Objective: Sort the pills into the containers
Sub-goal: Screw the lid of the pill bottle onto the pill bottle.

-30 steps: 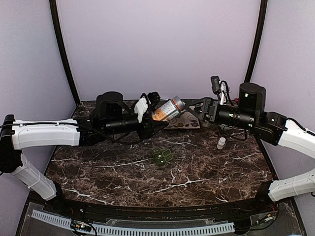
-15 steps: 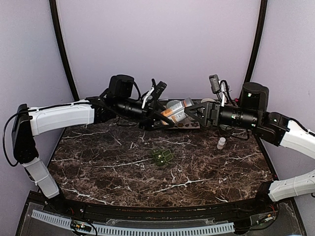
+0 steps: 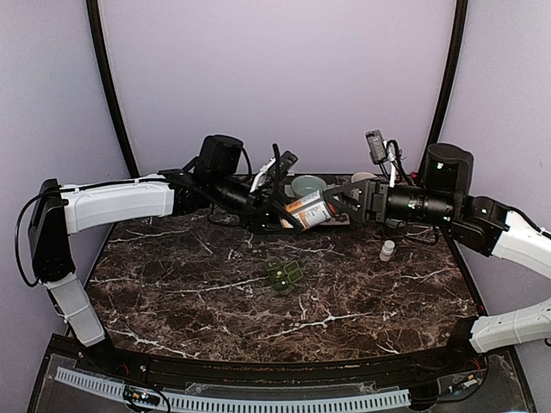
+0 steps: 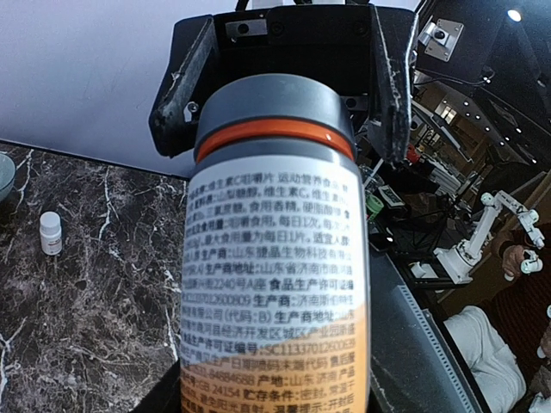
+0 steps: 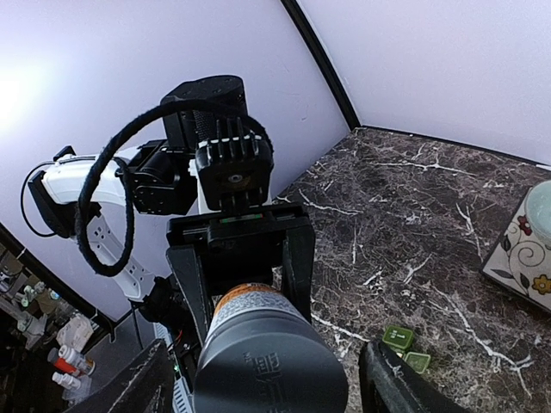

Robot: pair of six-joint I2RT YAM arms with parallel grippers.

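1. Over the counter's (image 3: 172,284) 12 o'clock edge, the left gripper (image 3: 284,212) clamps the body of a pill bottle (image 3: 310,209) held sideways.
2. The right gripper (image 3: 338,203) straddles its grey cap (image 4: 271,107), jaws wide, not touching.
3. Uncapping looks the step in hand; next, close and twist.
4. The dark-green pill organiser (image 3: 284,274) sits mid-counter, at the bottle's 6 o'clock.

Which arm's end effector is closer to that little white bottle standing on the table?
Right. The right end effector flanks the big bottle's cap, up-left of the small white bottle in the top view. The left end effector holds that big bottle's body, farther left.
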